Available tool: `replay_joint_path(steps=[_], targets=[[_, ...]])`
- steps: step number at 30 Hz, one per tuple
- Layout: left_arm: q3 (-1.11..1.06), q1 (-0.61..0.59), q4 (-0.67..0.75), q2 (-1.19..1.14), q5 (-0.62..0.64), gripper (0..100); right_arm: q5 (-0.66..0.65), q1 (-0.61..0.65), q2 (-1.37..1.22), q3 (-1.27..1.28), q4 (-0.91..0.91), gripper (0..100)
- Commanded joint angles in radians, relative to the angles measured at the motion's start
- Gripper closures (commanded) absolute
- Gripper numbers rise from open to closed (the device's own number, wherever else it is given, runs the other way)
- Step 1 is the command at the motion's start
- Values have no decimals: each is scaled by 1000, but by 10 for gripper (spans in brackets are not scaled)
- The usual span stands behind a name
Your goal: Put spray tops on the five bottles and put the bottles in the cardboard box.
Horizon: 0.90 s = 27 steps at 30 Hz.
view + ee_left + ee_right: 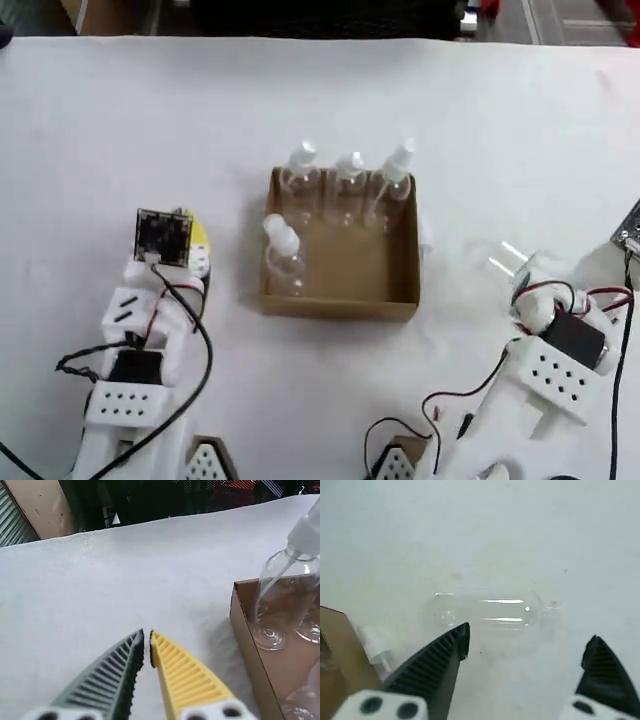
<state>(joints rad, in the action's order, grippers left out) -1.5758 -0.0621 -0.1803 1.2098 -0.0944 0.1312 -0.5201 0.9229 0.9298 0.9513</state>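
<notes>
Clear thin plastic, the fifth bottle (490,611) lies sideways on the surface (470,530) before the wide-open right end effector (529,640), likely light, slick and squashable, best pinched gently mid-body, while the left end effector (146,640) sits closed, empty.

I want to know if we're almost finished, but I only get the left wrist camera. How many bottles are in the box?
Observer: Four bottles with spray tops stand in the cardboard box, three along the far wall and one nearer the arms.
Operator: Where's the last one?
Observer: The fifth bottle lies on its side on the table, right of the box, with no top on.
Operator: Is an arm close to it?
Observer: Yes, the right gripper is just short of it, open.
</notes>
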Motion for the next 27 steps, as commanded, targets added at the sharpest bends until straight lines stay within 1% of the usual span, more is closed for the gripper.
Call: replay_joint_path(steps=[1, 4, 8, 11, 14, 16, 18, 20, 22, 24, 27], targets=[[12, 12, 26, 12, -9, 972, 133, 22, -5, -17, -44, 644], [12, 12, 26, 12, -9, 972, 219, 30, -58, -71, -44, 644], [11, 13, 28, 12, -9, 972, 239, 41, -265, -232, 24, 644], [11, 13, 28, 12, -9, 972, 255, 45, -484, -394, 134, 644], [11, 19, 28, 12, -9, 972, 341, 41, -679, -543, 262, 644], [9, 35, 28, 10, -14, 972, 371, 21, -783, -626, 352, 651], [8, 50, 26, 8, -69, 972, 388, 5, -863, -695, 404, 684], [8, 68, 21, 8, -104, 973, 390, -4, -921, -741, 420, 731], [2, 79, 25, 8, -109, 973, 384, -8, -974, -772, 417, 766], [-3, 79, 28, 12, -109, 973, 381, -5, -1017, -804, 417, 759], [-3, 79, 28, 12, -107, 973, 379, -4, -1058, -861, 423, 707]])
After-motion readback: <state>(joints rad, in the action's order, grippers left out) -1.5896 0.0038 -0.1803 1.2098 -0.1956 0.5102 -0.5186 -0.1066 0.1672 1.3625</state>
